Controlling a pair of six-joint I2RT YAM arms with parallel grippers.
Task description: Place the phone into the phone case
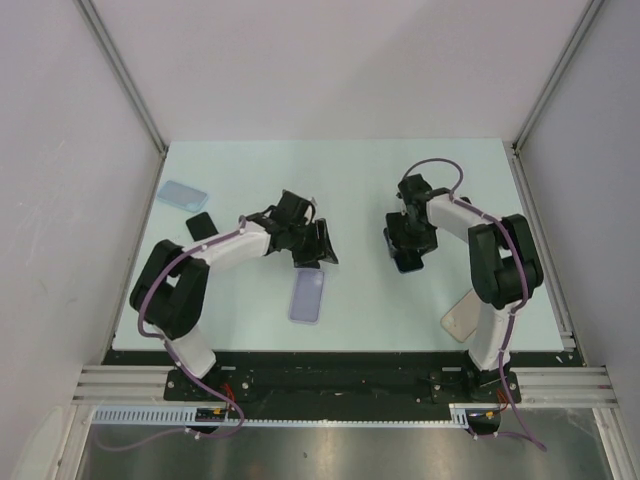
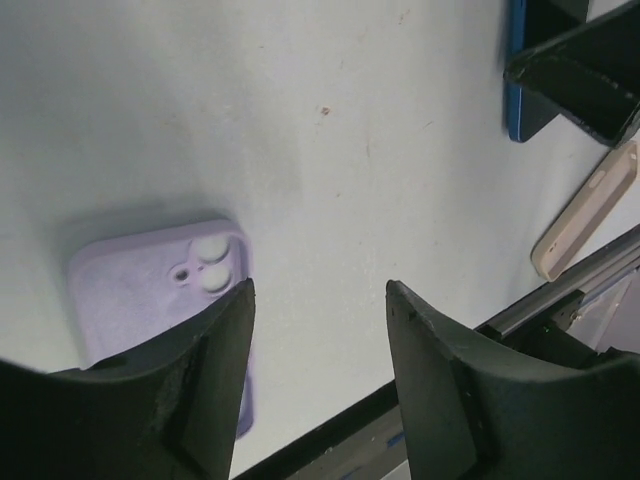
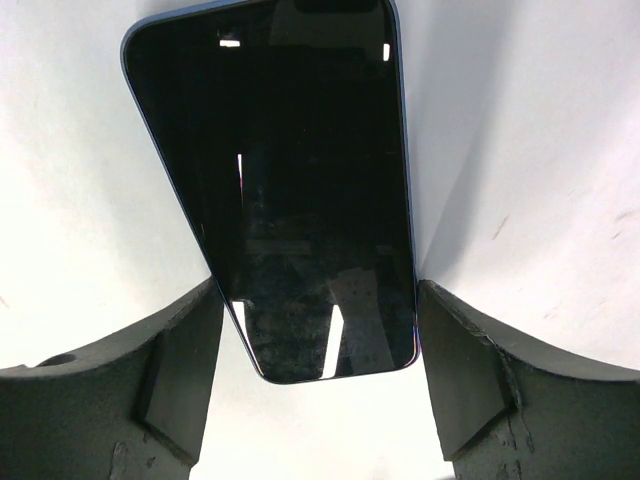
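Observation:
A lilac phone case (image 1: 307, 296) lies flat on the pale table, its camera cutout showing in the left wrist view (image 2: 150, 280). My left gripper (image 1: 318, 245) hovers just beyond the case's far end, open, with nothing between the fingers (image 2: 320, 285). The phone (image 3: 280, 180), black screen up with a blue rim, sits between the fingers of my right gripper (image 3: 318, 295), both pads against its long edges. In the top view that gripper (image 1: 407, 255) is right of centre with the phone (image 1: 407, 264) under it. The left wrist view catches the phone's blue edge (image 2: 518, 90).
A light blue case (image 1: 182, 195) and a black phone (image 1: 201, 225) lie at the far left. A beige case (image 1: 461, 315) rests near the right arm's base, also seen in the left wrist view (image 2: 585, 215). The table's black front rail (image 1: 330, 357) runs along the near edge.

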